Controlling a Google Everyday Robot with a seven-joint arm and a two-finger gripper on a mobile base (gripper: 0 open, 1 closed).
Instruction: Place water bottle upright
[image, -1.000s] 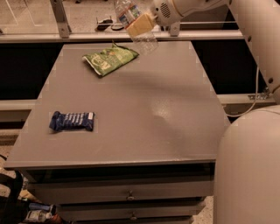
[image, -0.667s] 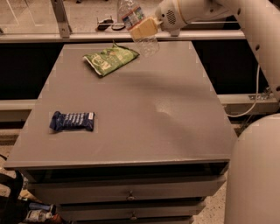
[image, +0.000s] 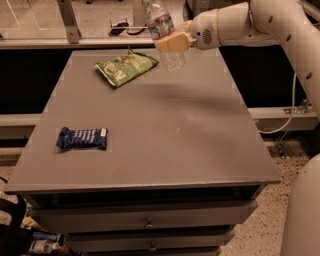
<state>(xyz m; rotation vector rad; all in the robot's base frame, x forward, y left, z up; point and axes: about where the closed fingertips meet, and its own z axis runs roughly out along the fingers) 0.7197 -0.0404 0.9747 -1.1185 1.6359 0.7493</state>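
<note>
The water bottle (image: 162, 31) is a clear ribbed plastic bottle with a white label with red-blue print near its top. It is held in the air above the far edge of the grey table (image: 150, 130), nearly upright and leaning a little to the left. Its cap is cut off by the top of the view. My gripper (image: 170, 42) is shut on the bottle's middle, reaching in from the right on the white arm (image: 240, 22). The bottle's base hangs above the tabletop, to the right of the green bag.
A green snack bag (image: 125, 67) lies at the far left of the table. A dark blue snack packet (image: 82, 138) lies at the left, nearer the front. Drawers (image: 147, 222) sit under the tabletop. A black ledge and glass barrier run behind the table.
The arm has drawn further into view and lowered slightly. The bottle has turned more upright in the gripper and sits a little lower.
</note>
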